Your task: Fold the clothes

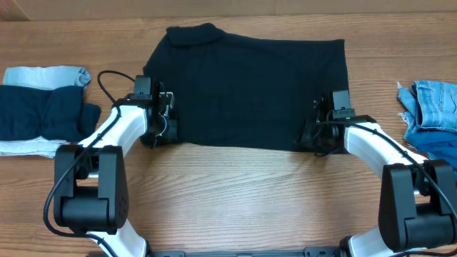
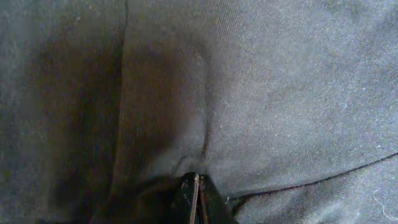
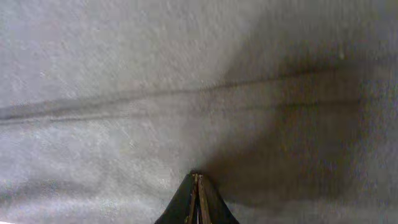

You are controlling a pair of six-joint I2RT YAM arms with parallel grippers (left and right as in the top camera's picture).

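A large plain black garment (image 1: 250, 86) from the clothes lies spread flat across the middle of the table. My left gripper (image 1: 158, 134) sits at its near left corner, and in the left wrist view its jaws (image 2: 196, 180) are pressed together with the black cloth (image 2: 261, 93) puckering towards their tips. My right gripper (image 1: 312, 140) is at the near right corner. The right wrist view shows it (image 3: 196, 177) shut as well, tips down in the cloth (image 3: 124, 74), which fills the frame.
At the left edge a dark navy garment (image 1: 43, 111) lies on a light-blue one (image 1: 46, 75), with white cloth (image 1: 25, 148) under them. Light-blue denim (image 1: 432, 103) and a bright blue piece (image 1: 437, 148) lie at the right edge. Bare wood (image 1: 235, 193) runs along the front.
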